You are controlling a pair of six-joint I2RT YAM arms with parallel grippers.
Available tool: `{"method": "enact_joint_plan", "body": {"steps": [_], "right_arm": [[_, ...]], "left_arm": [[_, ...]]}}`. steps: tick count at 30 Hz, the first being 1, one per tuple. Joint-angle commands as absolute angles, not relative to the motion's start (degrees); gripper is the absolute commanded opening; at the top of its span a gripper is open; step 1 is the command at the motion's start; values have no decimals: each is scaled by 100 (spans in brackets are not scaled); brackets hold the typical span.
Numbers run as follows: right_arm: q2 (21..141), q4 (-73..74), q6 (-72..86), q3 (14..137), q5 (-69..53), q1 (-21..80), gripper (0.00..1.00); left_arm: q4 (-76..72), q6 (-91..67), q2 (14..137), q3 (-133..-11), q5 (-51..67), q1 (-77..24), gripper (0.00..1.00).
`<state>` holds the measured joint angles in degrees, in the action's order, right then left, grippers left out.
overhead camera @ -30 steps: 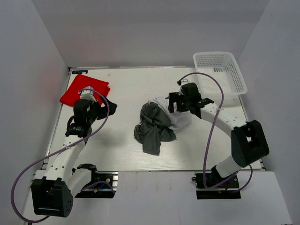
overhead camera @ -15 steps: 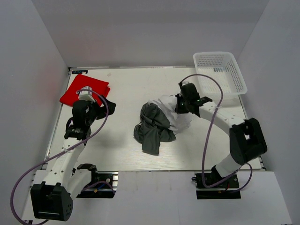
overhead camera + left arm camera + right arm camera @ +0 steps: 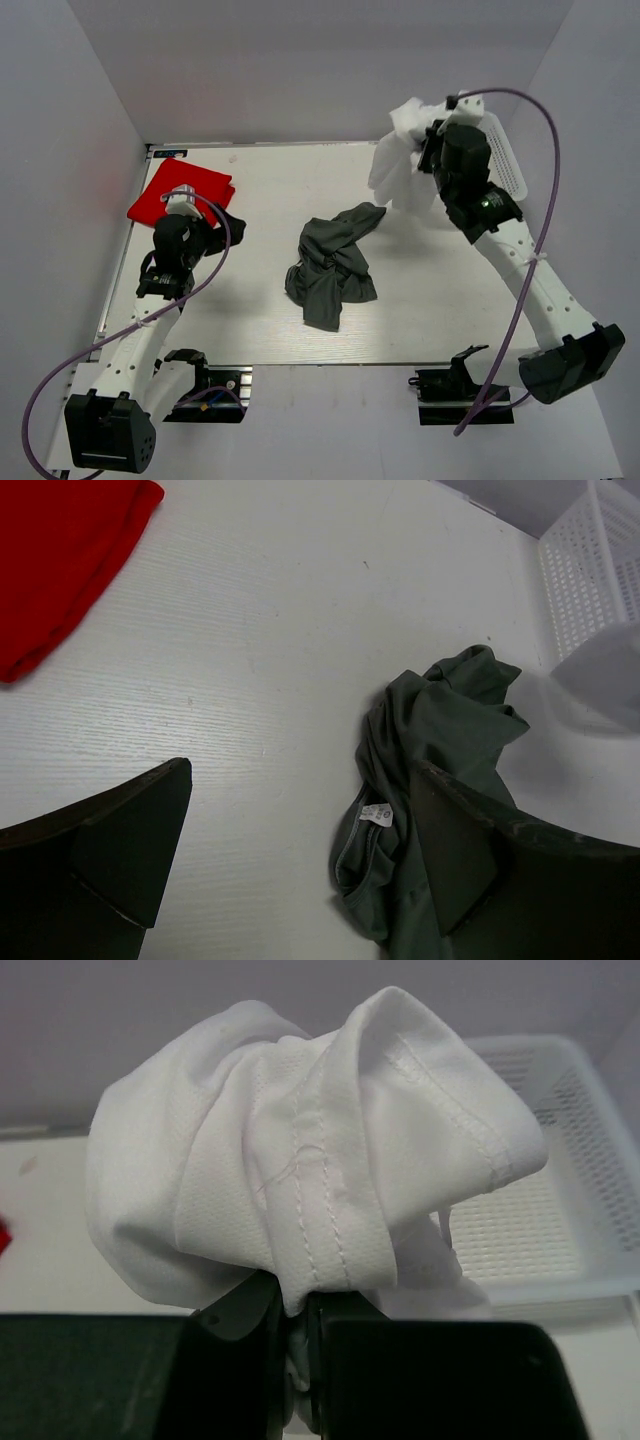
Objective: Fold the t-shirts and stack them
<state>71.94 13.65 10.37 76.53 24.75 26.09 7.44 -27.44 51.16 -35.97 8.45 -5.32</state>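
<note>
My right gripper [image 3: 428, 142] [image 3: 300, 1315] is shut on the white t-shirt [image 3: 400, 160] [image 3: 310, 1140], which hangs bunched in the air at the back right, in front of the basket. On the middle of the table the dark grey t-shirt [image 3: 330, 265] [image 3: 440, 770] lies crumpled. The red t-shirt [image 3: 180, 190] [image 3: 60, 560] lies flat at the back left corner. Near that red shirt my left gripper [image 3: 225, 228] [image 3: 300, 850] stands open with nothing between its fingers.
A white plastic mesh basket [image 3: 505, 165] [image 3: 560, 1210] [image 3: 590, 570] stands at the back right, partly behind the raised right arm. White walls close in the table on the left, back and right.
The right gripper shut on the white t-shirt, pulled it off the grey one and lifted it up and back toward the basket. The grey shirt's top stretched out. The left arm barely moved.
</note>
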Motion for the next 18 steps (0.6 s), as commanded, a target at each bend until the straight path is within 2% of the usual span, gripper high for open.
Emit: {"method": "enact_joint_plan", "body": {"steps": [1,8,12,18], "right_arm": [[7609,747,406,8888,3488,2304,0],[9403,1450,26,11572,3831,1548,0],[10081,1696,263,11953,3938,959,0],[10959,2336,886,11900,3139,150,0]], "left_arm": [[905,-2698,4992,-3551,650,-501,100],[905,-2646,5062,-3551,686,-501,100],[1124,-2646,5221,-3717,387,-501,100],[1265,-2646,5607,-3858,317,-554,100]]}}
